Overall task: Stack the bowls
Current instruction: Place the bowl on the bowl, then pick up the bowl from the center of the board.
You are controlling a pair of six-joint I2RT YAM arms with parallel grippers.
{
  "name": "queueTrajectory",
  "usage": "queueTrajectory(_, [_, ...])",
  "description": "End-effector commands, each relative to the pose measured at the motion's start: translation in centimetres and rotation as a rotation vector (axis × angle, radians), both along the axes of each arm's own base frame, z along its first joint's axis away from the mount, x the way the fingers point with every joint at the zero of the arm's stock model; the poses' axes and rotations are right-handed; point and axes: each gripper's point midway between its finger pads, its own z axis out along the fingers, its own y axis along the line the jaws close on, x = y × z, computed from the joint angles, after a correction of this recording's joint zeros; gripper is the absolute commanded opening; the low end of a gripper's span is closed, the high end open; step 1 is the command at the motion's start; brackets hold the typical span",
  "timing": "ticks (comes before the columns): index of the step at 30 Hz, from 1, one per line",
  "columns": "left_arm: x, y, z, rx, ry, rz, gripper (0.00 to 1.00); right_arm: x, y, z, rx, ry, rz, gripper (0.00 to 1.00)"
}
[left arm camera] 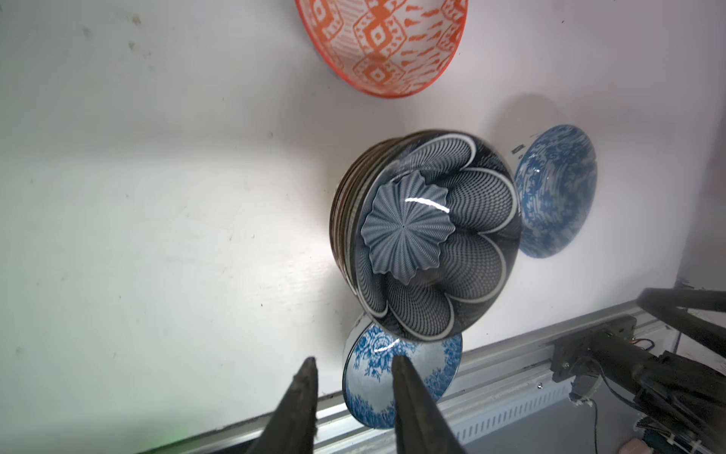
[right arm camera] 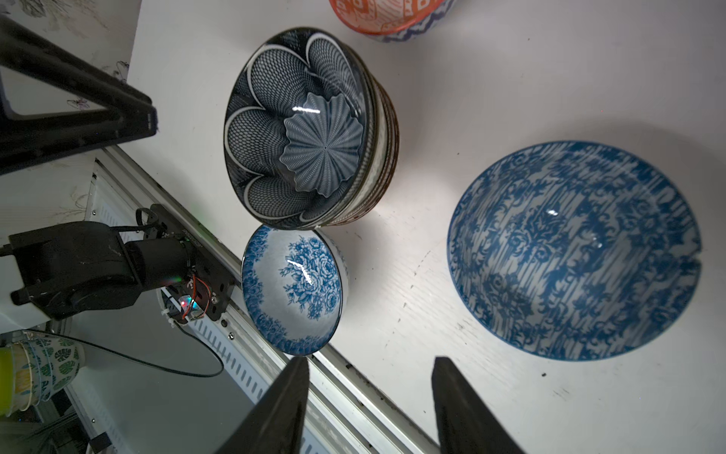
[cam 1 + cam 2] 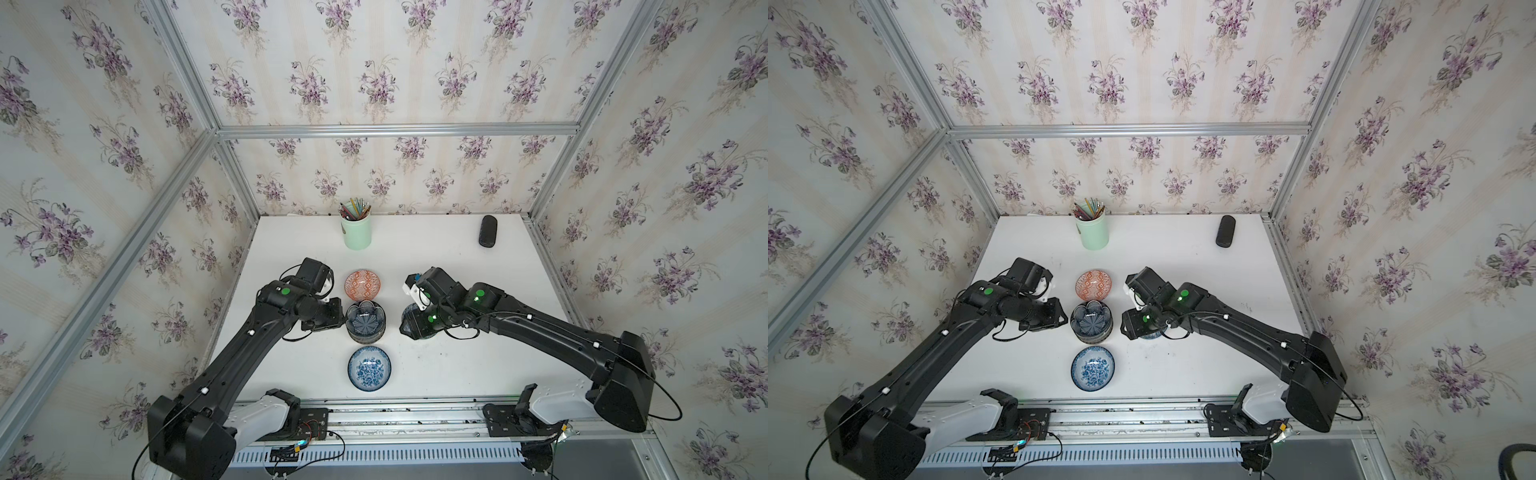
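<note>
On the table (image 3: 436,257), the stack (image 2: 387,157) topped by the navy petal bowl (image 3: 365,320) stands between orange bowl (image 3: 362,285) and blue floral bowl (image 3: 369,368), another blue-white bowl (image 2: 573,251) nearby, while left gripper (image 1: 353,359) and right gripper (image 2: 370,359) gape empty.

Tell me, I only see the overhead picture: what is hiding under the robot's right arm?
Observer: A blue-and-white patterned bowl, standing alone on the table; the right wrist view shows it.
Operator: Is the claw holding it?
Observer: No, the right gripper is open, with nothing between its fingers.
Operator: And the left claw?
Observer: The left gripper is open and empty too, as the left wrist view shows.
</note>
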Motion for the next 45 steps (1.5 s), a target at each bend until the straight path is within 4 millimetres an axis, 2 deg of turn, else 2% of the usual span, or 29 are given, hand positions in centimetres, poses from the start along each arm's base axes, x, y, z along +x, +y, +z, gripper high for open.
queueTrajectory(1, [-2.0, 0.5, -0.2, -0.022, 0.038, 0.052, 0.45, -0.8, 1.3, -0.4, 0.048, 0.025, -0.001, 0.52])
queueTrajectory(4, [-3.1, 0.6, -0.3, -0.071, 0.020, 0.082, 0.51, -2.1, 2.0, -1.7, 0.047, 0.050, 0.020, 0.50])
queueTrajectory(9, [-4.3, 1.0, -1.1, -0.095, 0.016, 0.128, 0.52, -2.9, 2.7, -2.6, 0.047, 0.062, 0.028, 0.50])
queueTrajectory(13, [-5.3, -0.7, -2.6, -0.186, 0.066, 0.101, 0.46, -2.5, 2.7, -1.9, 0.058, 0.040, 0.018, 0.50])
queueTrajectory(17, [-5.8, -1.1, -4.2, -0.157, 0.084, 0.095, 0.42, -2.0, 2.5, -0.7, 0.060, 0.002, 0.006, 0.51])
queueTrajectory(20, [-6.1, -2.3, -5.4, -0.166, 0.109, 0.072, 0.40, -1.8, 2.4, 0.2, 0.065, -0.019, 0.001, 0.52])
queueTrajectory(24, [-6.0, -2.0, -7.2, -0.088, 0.126, 0.077, 0.38, -1.6, 2.2, 0.9, 0.063, -0.036, -0.004, 0.53])
queueTrajectory(34, [-6.7, -2.4, -11.0, -0.039, 0.194, 0.063, 0.28, -1.5, 1.5, 1.5, 0.056, -0.062, -0.011, 0.54])
queueTrajectory(38, [-7.1, -2.5, -11.4, -0.026, 0.206, 0.050, 0.19, -1.4, 1.4, 1.5, 0.050, -0.066, -0.010, 0.54])
queueTrajectory(43, [-7.2, -2.3, -10.3, -0.025, 0.186, 0.047, 0.00, -1.4, 1.3, 1.2, 0.039, -0.069, -0.007, 0.54])
queueTrajectory(45, [-7.4, -2.0, -9.6, -0.022, 0.179, 0.047, 0.00, -1.4, 1.3, 1.1, 0.037, -0.069, -0.006, 0.54])
